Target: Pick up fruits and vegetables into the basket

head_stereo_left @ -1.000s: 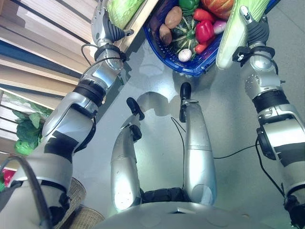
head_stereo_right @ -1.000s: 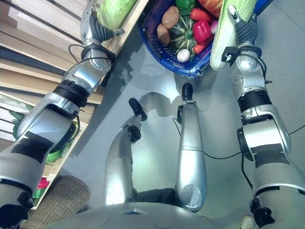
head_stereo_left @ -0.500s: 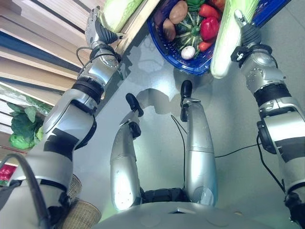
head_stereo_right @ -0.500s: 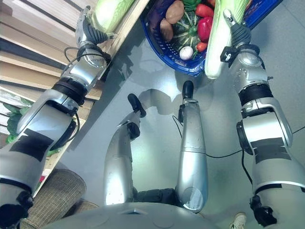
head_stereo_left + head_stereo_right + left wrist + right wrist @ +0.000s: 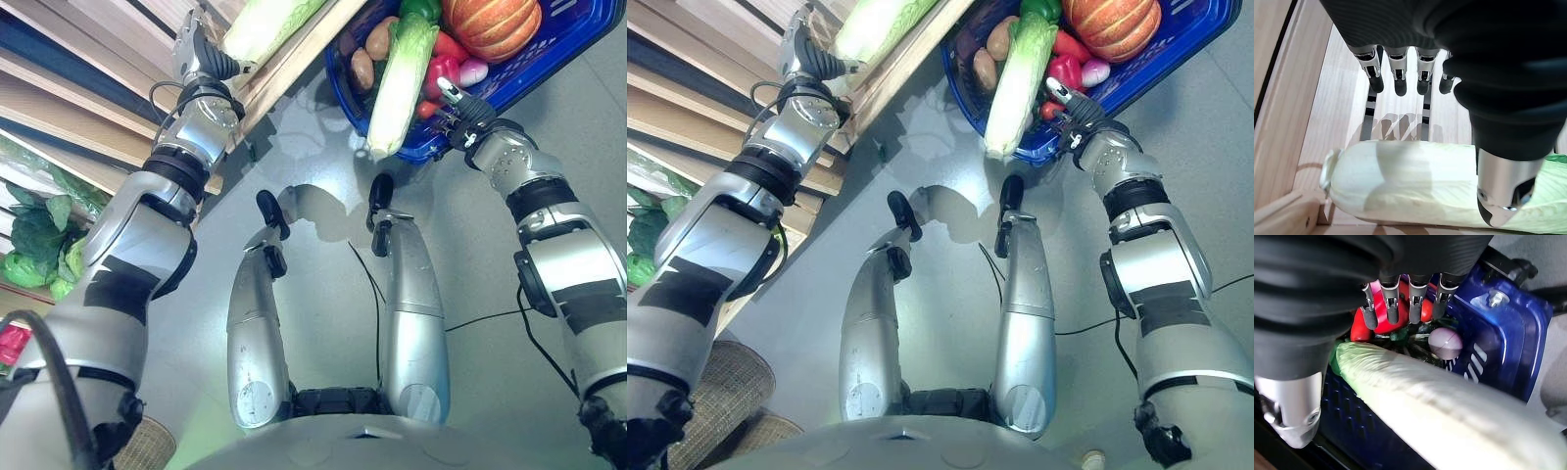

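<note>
Lying across the near rim of the blue basket (image 5: 549, 61) is a long napa cabbage (image 5: 397, 83): pale, almost white at its stalk end, which hangs out over the grey floor (image 5: 323, 294), and turning crinkly green toward the leafy end that rests in on the other produce. The right hand (image 5: 458, 102) sits just beside it at the rim. In the right wrist view its fingers (image 5: 1388, 313) are straight and spread above the cabbage, the thumb off to one side, and nothing is clasped between them.

Past the cabbage the basket holds 2 brown potatoes (image 5: 369, 54), a red pepper (image 5: 446, 59), a small pale purple-white bulb (image 5: 473, 70), a green pepper (image 5: 419, 8) and a ribbed orange pumpkin (image 5: 490, 22). A dark green, ribbed thing lies under the cabbage, mostly covered, and I cannot tell what it is. The basket's far side runs out of view.

Further off, the left hand (image 5: 201, 57) reaches onto a wooden shelf (image 5: 294, 59) where a 2nd napa cabbage (image 5: 1415, 181) lies. The left wrist view shows the fingers (image 5: 1400, 73) extended and relaxed above it, the thumb near its side, not closed on it. That cabbage's leafy end is cut off at the edge. Lower on the shelving, leafy greens (image 5: 39, 240) show at the side.
</note>
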Robot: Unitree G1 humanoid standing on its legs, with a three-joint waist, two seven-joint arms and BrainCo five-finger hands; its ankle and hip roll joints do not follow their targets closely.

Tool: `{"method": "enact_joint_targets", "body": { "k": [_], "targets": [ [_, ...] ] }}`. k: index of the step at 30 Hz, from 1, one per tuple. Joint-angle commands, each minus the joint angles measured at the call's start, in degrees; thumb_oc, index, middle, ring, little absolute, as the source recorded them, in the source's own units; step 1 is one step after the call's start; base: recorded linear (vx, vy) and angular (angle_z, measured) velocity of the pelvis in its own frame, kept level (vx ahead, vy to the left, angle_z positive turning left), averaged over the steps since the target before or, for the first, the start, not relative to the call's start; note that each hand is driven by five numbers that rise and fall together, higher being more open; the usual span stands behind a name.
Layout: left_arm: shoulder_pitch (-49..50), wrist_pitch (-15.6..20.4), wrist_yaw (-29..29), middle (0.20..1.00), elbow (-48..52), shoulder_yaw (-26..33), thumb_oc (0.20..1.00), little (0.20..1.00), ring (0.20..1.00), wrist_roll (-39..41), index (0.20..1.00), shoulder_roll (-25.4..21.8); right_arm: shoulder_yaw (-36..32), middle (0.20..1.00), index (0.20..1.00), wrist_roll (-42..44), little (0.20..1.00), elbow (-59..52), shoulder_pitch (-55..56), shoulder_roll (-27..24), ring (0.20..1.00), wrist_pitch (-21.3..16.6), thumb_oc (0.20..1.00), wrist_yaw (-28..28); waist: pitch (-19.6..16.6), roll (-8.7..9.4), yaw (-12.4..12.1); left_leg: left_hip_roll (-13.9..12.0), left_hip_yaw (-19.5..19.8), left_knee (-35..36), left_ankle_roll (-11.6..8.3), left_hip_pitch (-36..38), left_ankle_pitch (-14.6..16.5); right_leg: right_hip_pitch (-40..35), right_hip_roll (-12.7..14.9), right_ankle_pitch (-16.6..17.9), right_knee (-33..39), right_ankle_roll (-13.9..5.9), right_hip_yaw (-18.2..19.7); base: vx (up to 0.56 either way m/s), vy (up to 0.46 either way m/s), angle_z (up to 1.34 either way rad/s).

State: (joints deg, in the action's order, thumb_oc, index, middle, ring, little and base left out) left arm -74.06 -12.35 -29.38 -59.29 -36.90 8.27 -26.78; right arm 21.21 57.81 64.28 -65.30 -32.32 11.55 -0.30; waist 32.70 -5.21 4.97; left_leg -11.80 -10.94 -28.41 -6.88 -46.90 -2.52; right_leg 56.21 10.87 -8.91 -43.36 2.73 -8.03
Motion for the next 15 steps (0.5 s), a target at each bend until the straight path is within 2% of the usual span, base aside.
{"method": "enact_joint_targets", "body": {
  "k": [1, 3, 5, 7, 11, 13, 15],
  "targets": [
    [-0.93, 0.27, -0.61, 1.0, -1.5, -0.47, 1.0, 1.0, 1.0, -3.22, 1.0, -5.41, -0.12, 1.0, 1.0, 3.24, 1.0, -4.77, 2.21, 0.49, 1.0, -7.28, 1.0, -5.5, -2.91, 1.6, 1.75, 1.51, -1.6, -6.13, 1.81, -0.96, 8.05, -2.01, -3.24, -1.04, 1.83, -5.45, 2.19, 0.0, 0.0, -0.06],
    [-0.08, -0.17, -1.16, 1.0, -0.86, -0.28, 1.0, 1.0, 1.0, -2.97, 1.0, -5.64, -0.02, 1.0, 1.0, -1.71, 1.0, -10.23, 3.13, -0.09, 1.0, -12.74, 1.0, -12.56, -2.91, 1.8, 2.25, 1.54, -1.66, -5.97, 1.77, -0.92, 8.1, -1.99, -3.55, -0.89, 2.13, -5.53, 2.48, -0.01, 0.027, -0.03],
    [1.26, -0.81, -2.36, 1.0, 0.32, 0.31, 1.0, 1.0, 1.0, -2.77, 1.0, -5.69, 0.38, 1.0, 1.0, -6.05, 1.0, -17.85, 4.65, -0.87, 1.0, -16.53, 1.0, -20.25, -2.91, 1.85, 2.93, 1.75, -1.92, -5.44, 1.64, -0.68, 8.03, -2.05, -3.9, -0.72, 2.76, -5.55, 2.9, -0.02, 0.062, -0.03],
    [3.07, -0.89, -3.59, 1.0, 1.2, 1.31, 1.0, 1.0, 1.0, -2.45, 1.0, -5.57, -0.45, 1.0, 1.0, -12.06, 1.0, -23.71, 6.74, -1.93, 1.0, -19.05, 1.0, -24.34, -2.91, 1.71, 3.69, 1.97, -2.24, -4.93, 1.57, -0.18, 8.06, -2.19, -4.13, -0.78, 3.13, -5.59, 3.4, -0.01, 0.095, -0.09],
    [7.7, -0.55, -5.47, 1.0, 2.6, 5.22, 1.0, 1.0, 1.0, -1.99, 1.0, -5.29, -3.67, 1.0, 1.0, -23.72, 1.0, -37.96, 13.74, -3.89, 1.0, -21.49, 1.0, -27.03, -2.91, 1.46, 5.69, 2.14, -3.22, -4.12, 1.32, 1.13, 8.36, -2.47, -4.26, -1.26, 3.56, -5.63, 4.6, 0.01, 0.136, -0.12],
    [10.08, -0.66, -5.78, 1.0, 3.48, 7.12, 1.0, 1.0, 1.0, -2.21, 1.0, -5.55, -5.48, 1.0, 1.0, -27.58, 1.0, -44.77, 18.79, -4.24, 1.0, -22.17, 1.0, -25.77, -2.91, 1.57, 6.67, 2.19, -3.72, -3.68, 1.14, 1.84, 8.4, -2.77, -4.21, -1.29, 4.0, -5.75, 5.02, 0.01, 0.132, -0.18],
    [12.63, -1.41, -5.68, 1.0, 3.93, 9.06, 1.0, 1.0, 1.0, -2.9, 1.0, -5.78, -7.52, 1.0, 1.0, -29.99, 1.0, -51.24, 24.73, -4.21, 1.0, -23.38, 1.0, -21.94, -2.91, 1.8, 8.05, 2.13, -4.39, -3.08, 0.91, 2.66, 8.34, -2.98, -4.17, -1.31, 4.36, -5.8, 5.52, 0.02, 0.132, -0.12]
  ]
}}
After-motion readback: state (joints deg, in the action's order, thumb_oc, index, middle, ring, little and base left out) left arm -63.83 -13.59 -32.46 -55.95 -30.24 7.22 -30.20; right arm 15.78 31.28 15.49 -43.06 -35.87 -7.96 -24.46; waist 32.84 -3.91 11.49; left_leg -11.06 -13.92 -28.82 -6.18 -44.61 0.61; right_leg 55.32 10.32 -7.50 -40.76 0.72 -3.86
